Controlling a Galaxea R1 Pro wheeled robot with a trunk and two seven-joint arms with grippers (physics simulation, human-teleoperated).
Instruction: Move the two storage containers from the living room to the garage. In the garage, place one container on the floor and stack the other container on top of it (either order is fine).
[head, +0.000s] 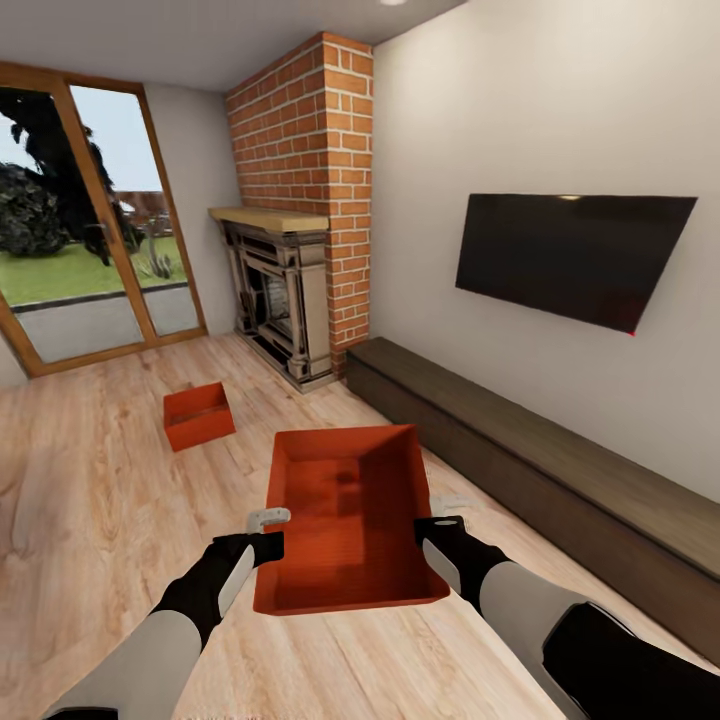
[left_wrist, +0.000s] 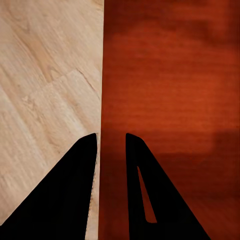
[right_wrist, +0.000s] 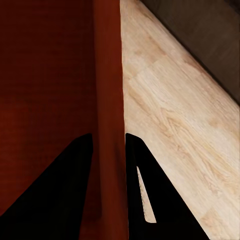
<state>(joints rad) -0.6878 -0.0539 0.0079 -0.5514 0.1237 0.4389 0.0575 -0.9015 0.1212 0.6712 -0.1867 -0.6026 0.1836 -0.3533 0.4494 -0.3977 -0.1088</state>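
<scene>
I am in the living room, with one orange-red storage container (head: 345, 520) held up in front of me over the light wood floor. My left gripper (head: 268, 534) is shut on its left wall (left_wrist: 101, 100), one finger inside the bin and one outside. My right gripper (head: 437, 522) is shut on the right wall (right_wrist: 107, 100) in the same way. The second storage container (head: 198, 415) sits on the wood floor further ahead to the left, near the fireplace. The garage is out of view.
A brick fireplace (head: 290, 290) stands ahead. A long dark low cabinet (head: 530, 470) runs along the right wall under a dark TV (head: 570, 255). Glass doors (head: 80, 220) fill the far left. Wood floor (head: 90, 520) lies open to my left.
</scene>
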